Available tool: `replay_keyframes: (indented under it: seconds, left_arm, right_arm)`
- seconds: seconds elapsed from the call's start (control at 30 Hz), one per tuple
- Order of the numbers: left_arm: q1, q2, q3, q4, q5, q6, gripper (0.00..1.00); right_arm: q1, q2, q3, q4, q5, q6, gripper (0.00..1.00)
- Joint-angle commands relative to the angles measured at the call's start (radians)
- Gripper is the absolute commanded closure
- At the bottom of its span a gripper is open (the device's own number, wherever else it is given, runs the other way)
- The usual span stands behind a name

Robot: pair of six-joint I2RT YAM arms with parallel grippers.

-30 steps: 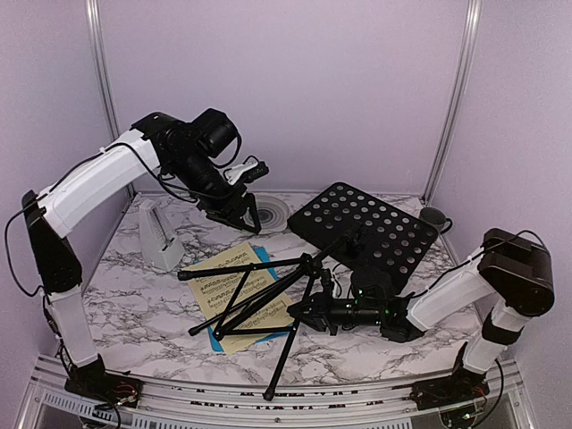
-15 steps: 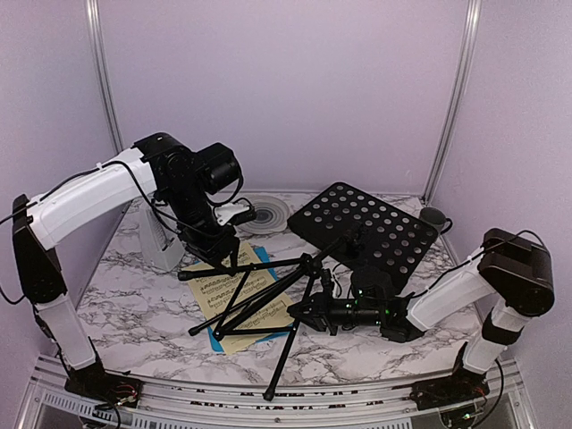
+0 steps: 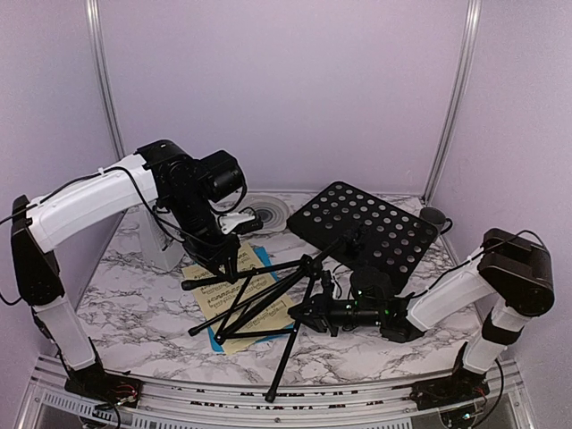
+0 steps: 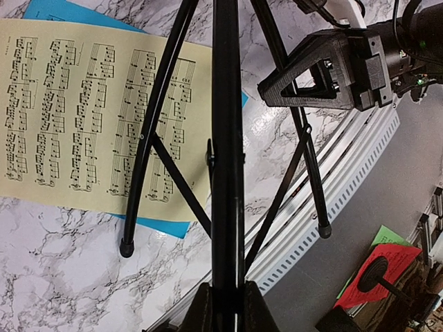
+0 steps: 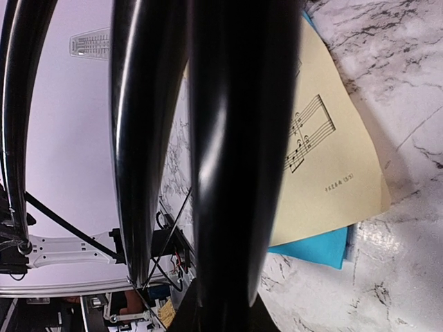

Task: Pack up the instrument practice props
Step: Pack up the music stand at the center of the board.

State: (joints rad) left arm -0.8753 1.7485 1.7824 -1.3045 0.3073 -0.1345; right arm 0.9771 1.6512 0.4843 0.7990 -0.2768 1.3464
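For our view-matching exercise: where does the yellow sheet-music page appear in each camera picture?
Top external: yellow page lies left of centre, under the music stand legs.
Left wrist: upper left.
Right wrist: right half.
Shared landmark: the blue page peeking from beneath it.

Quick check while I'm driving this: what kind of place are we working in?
Probably a staged robot test booth, not a music room: plain lilac walls, aluminium corner posts, and a marble-print tabletop holding the music stand and sheet music.
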Motion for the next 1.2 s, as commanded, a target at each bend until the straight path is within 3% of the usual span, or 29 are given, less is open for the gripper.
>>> replay_keyframes:
  seconds: [0.0, 0.33, 0.57, 1.17]
  left_arm:
    - [-0.011, -0.020, -0.058, 0.006, 0.016, -0.040, 0.99]
    - [-0.040, -0.010, -0.167, 0.120, 0.056, -0.060, 0.98]
    - [-0.052, 0.016, -0.206, 0.178, 0.104, -0.064, 0.98]
    - [-0.101, 0.119, -0.295, 0.356, 0.204, -0.103, 1.00]
  right_arm:
    - [0.008, -0.019, 0.049, 0.173, 0.043, -0.105, 0.97]
    - [0.008, 0.076, 0.087, 0.340, 0.032, -0.075, 0.99]
    - [0.008, 0.098, 0.098, 0.359, 0.061, -0.110, 0.97]
    - [0.012, 0.342, 0.214, 0.590, 0.075, -0.105, 0.99]
